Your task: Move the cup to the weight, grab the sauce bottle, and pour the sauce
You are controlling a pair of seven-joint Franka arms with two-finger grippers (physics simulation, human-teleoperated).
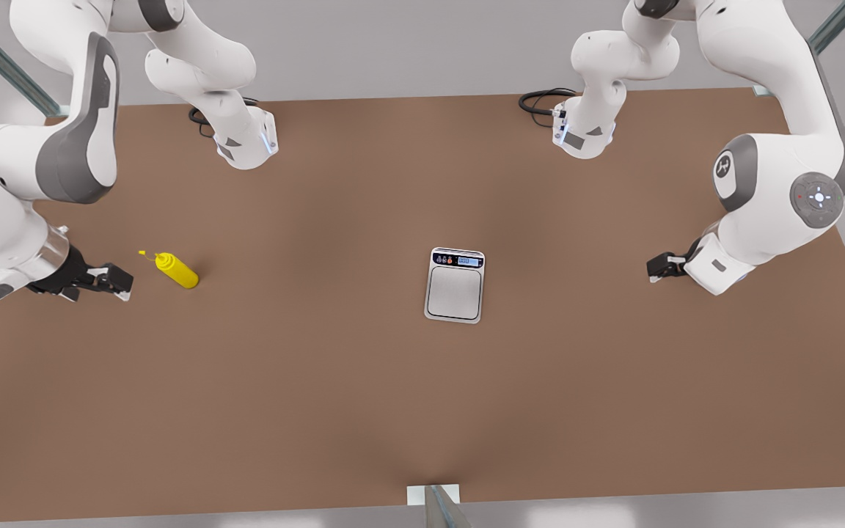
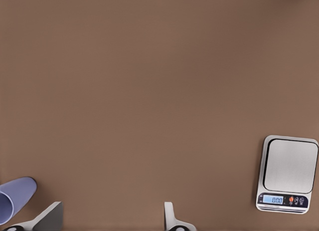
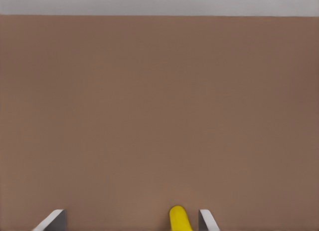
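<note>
Silver-grey scale [image 1: 455,286] lies mid-table on the bare brown tabletop [image 1: 320,381]. Yellow sauce bottle [image 1: 177,270] stands near the right gripper [image 1: 123,283], fingers spread, empty. Lavender cup [image 2: 15,198] sits beside the left gripper [image 1: 653,268], likewise spread and empty. Grey wall [image 1: 408,44] behind.

The weight [image 1: 455,286] lies mid-worktop [image 1: 320,403]; the sauce bottle [image 1: 177,270] lies well apart toward the front view's left
</note>
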